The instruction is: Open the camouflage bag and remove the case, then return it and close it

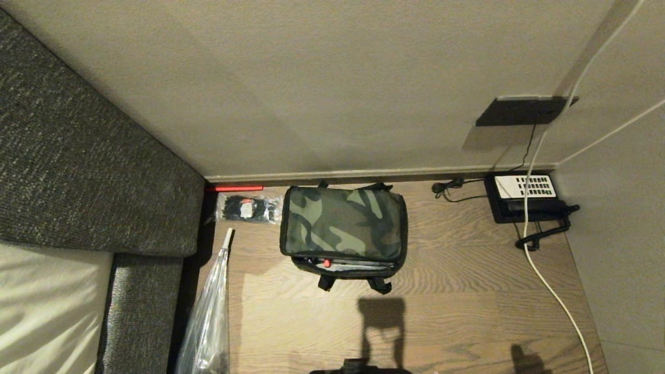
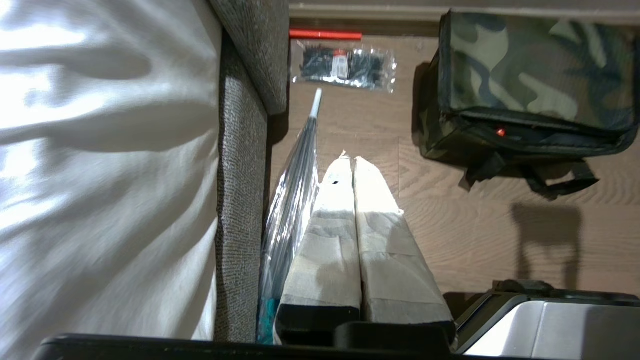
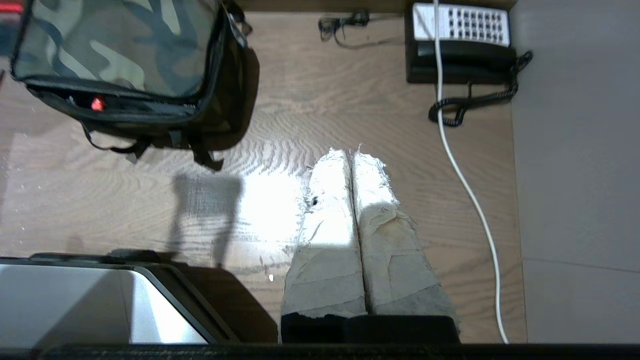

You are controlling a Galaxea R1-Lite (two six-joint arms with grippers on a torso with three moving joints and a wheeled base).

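So far nothing has been opened. The camouflage bag (image 1: 343,223) sits on the wooden floor (image 1: 447,291) close to the wall, with its lid down, between a small packet of black ties (image 1: 248,209) and a black telephone (image 1: 524,197). The case does not show. The left end effector (image 2: 354,160) hangs near the bed's edge, squeezed tight with nothing in it. The right end effector (image 3: 352,152) hangs over bare wood, also squeezed tight and empty. Opening the bag seems to be first. Next, one arm needs to reach the lid's front edge.
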